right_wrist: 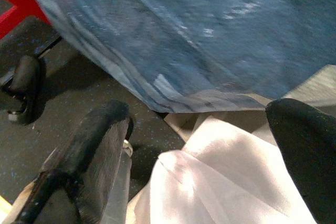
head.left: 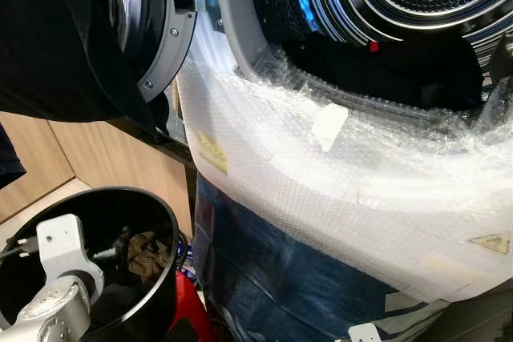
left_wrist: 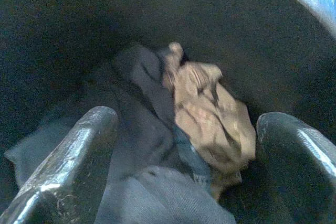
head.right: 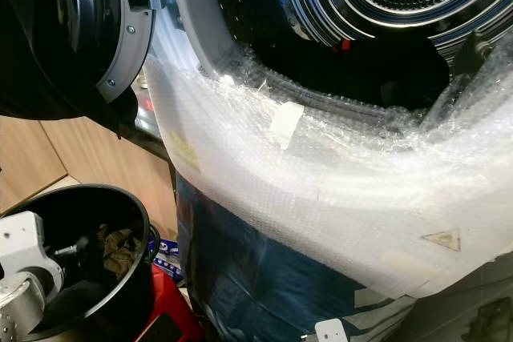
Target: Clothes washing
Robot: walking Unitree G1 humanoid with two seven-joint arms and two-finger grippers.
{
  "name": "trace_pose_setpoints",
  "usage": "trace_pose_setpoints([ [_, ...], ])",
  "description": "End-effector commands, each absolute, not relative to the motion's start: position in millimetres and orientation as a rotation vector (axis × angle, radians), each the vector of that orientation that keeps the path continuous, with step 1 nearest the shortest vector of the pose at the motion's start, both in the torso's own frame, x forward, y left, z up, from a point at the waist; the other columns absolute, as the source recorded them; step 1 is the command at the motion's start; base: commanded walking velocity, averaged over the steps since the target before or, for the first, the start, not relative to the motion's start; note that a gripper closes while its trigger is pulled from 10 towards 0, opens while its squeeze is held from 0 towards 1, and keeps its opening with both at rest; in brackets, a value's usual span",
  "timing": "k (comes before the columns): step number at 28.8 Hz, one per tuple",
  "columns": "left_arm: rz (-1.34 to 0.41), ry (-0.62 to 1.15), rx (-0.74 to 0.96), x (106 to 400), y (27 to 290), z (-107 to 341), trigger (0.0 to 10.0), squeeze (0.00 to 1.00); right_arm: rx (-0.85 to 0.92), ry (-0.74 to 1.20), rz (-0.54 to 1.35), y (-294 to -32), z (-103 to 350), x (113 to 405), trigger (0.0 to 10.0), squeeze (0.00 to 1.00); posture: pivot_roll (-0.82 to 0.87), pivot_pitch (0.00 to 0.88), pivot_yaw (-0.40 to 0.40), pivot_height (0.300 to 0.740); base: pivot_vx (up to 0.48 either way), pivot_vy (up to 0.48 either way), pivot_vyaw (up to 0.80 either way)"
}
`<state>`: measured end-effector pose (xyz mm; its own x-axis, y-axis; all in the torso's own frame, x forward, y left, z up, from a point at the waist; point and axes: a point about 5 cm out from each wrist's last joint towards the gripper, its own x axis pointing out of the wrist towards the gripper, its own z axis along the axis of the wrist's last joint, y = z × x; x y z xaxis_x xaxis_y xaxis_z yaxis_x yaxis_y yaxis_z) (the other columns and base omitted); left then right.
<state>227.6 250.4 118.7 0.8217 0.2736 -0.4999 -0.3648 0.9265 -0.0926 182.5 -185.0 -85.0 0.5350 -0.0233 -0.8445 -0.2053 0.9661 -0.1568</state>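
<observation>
clothes sit in the black bucket, right between the spread-open left tool fingers; right tool open too, washer cut off.

The washer's drum mouth stood open at 1 o'clock, its lower part taken up by dark laundry, leaving free room above that pile. A thick band of bubble wrap crossed the front from 9 to 3 o'clock, forming a lip to clear on the way in. The open door stood at 11 o'clock, narrowing the left approach. At 7 o'clock the black bucket was open-topped; the left hand, its fingers spread, was inside above a tan cloth and dark garments, the walls close around.
</observation>
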Motion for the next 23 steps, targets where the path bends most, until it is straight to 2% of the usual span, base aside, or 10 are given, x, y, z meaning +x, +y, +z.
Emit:
trace_pose_setpoints([
  [1, 0.299, 0.541, -0.175, 229.3, 251.2, 114.0, 10.0, 1.0, -0.254, 1.01, 0.109, -187.5, -85.4, 181.2, 10.0, 0.0, 0.22, 0.096, -0.072, 0.74, 0.0, 0.0, 0.0],
  [12, 0.228, 0.601, -0.157, 245.4, 252.2, 101.0, 10.0, 1.0, -0.256, 1.019, 0.096, -193.3, -85.1, 180.5, 10.0, 0.0, 0.21, 0.084, -0.071, 0.74, 0.0, 0.0, 0.0],
  [22, 0.193, 0.689, -0.124, 230.6, 247.3, 86.8, 10.0, 1.0, -0.31, 1.027, 0.162, -192.4, -86.4, 177.7, 10.0, 0.0, 0.2, 0.089, -0.077, 0.74, 0.0, 0.0, 0.0],
  [23, 0.201, 0.703, -0.088, 222.2, 249.3, 88.7, 10.0, 0.42, -0.306, 1.028, 0.158, -193.0, -86.5, 177.3, 10.0, 0.0, 0.2, 0.093, -0.076, 0.74, 0.0, 0.0, 0.0],
])
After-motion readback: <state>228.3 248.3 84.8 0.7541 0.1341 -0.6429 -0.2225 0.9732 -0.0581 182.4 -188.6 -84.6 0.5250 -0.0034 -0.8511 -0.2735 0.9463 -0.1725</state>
